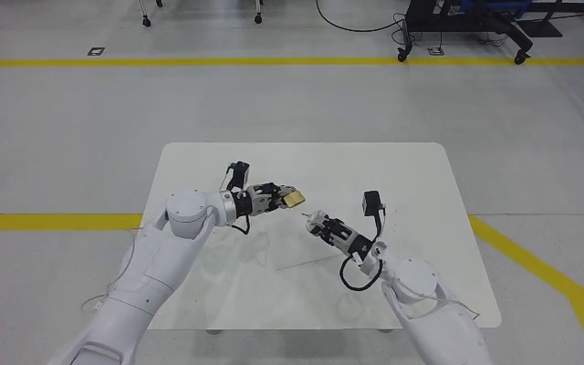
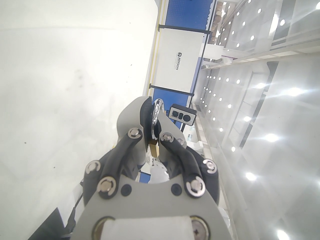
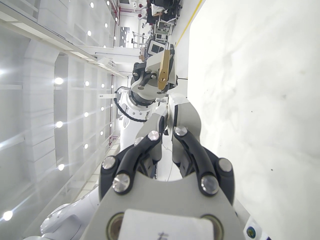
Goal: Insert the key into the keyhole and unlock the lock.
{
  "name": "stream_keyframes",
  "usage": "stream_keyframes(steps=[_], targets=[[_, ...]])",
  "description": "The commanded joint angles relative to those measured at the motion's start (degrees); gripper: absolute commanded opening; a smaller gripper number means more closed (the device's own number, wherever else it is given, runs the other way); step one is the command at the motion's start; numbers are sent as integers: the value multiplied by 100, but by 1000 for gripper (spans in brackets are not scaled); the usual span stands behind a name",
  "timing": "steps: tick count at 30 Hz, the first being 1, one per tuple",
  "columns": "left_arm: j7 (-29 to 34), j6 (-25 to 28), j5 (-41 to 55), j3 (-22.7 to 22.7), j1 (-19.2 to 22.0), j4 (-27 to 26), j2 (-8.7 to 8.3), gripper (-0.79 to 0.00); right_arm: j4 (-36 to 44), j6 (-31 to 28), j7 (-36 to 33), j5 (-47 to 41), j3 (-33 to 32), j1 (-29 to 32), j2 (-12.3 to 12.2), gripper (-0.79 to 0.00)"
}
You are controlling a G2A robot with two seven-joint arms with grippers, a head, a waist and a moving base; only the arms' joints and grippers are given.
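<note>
Brass in its flat, rectangular body and silver in its curved shackle, the padlock is held above the white rectangular table, clear of its surface, over the middle of the tabletop. The left gripper has its fingers clamped on the padlock, with the shackle and a strip of brass showing between them. In the right wrist view the padlock's narrow brass edge faces the camera, and a small round keyhole sits near one end. The right gripper is near the padlock but apart from it. Its fingers are pressed tight on a thin, pale metal key, of which only a sliver shows.
</note>
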State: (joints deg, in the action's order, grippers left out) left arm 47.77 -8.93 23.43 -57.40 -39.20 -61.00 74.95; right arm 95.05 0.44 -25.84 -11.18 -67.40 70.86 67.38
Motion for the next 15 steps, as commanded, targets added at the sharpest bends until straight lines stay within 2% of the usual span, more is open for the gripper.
stream_keyframes(steps=[1, 8, 15], targets=[[-157, -92, 24, 2, 12, -29, 17, -785, 45, -26, 269, 45, 42, 36, 22, -785], [-825, -214, 7, 98, 41, -181, 104, -785, 131, -77, 1148, -84, 187, 86, 130, -785], [-1102, -220, 39, 172, 41, -150, 173, -785, 56, -135, 1752, -155, 401, 11, 249, -785]])
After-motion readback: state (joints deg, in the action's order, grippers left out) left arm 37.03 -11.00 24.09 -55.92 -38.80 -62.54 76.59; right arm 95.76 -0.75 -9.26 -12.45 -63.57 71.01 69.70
